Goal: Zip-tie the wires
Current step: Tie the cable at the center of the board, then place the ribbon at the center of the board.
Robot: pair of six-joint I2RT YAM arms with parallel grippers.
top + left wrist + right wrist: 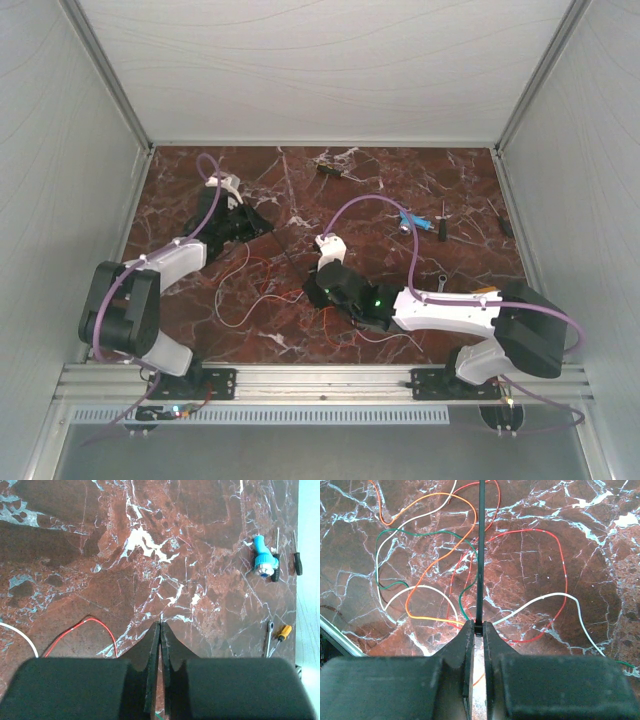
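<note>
The wires (420, 532) lie as a loose tangle of orange, white, green and red strands on the marble table, just ahead of my right gripper (478, 628). That gripper is shut on the head of a thin black zip tie (480, 555), which runs straight forward over the strands and out of the top of the right wrist view. In the top view the wires (250, 285) lie between the arms, and the right gripper (312, 292) sits over their middle. My left gripper (160, 626) is shut above bare marble, with a red wire loop (95, 622) to its left.
A blue plastic part (262, 557) and black-handled screwdrivers (297, 562) lie at the far right, with a small yellow-handled tool (284, 631) nearer. Another small tool (330, 170) lies at the back. Pale enclosure walls (100, 150) border the table on three sides.
</note>
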